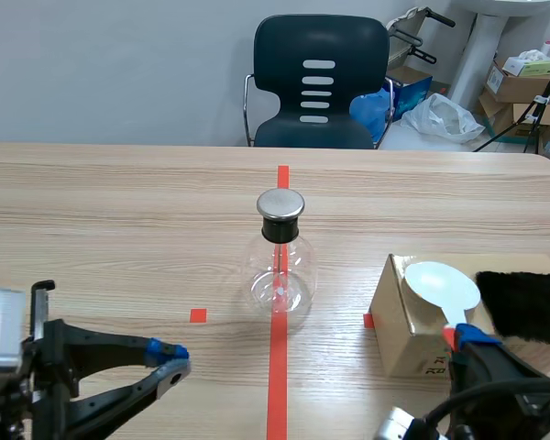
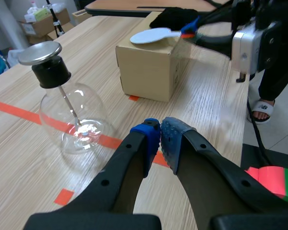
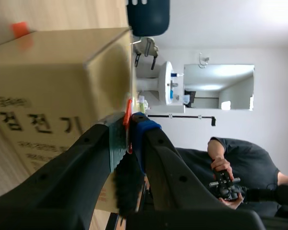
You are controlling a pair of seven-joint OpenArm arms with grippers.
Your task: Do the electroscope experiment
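Note:
The electroscope (image 1: 280, 257), a clear glass flask with a black stopper and a round metal cap, stands on the red tape line at mid-table; it also shows to one side ahead of my left gripper (image 2: 74, 120). My left gripper (image 1: 171, 359) (image 2: 161, 139) is moving above the table at the near left, shut on nothing. A white paddle (image 1: 442, 286) (image 2: 151, 36) with an orange-red handle (image 3: 128, 120) is held just above a cardboard box (image 1: 408, 335) (image 3: 53, 86). My right gripper (image 1: 466, 341) (image 3: 129, 125) is shut on that handle.
A black fur cloth (image 1: 527, 304) (image 2: 175, 17) lies on the box to the right of the paddle. A dark chair (image 1: 319, 82) stands past the table's far edge. A person holding a controller (image 3: 230, 182) shows in the right wrist view.

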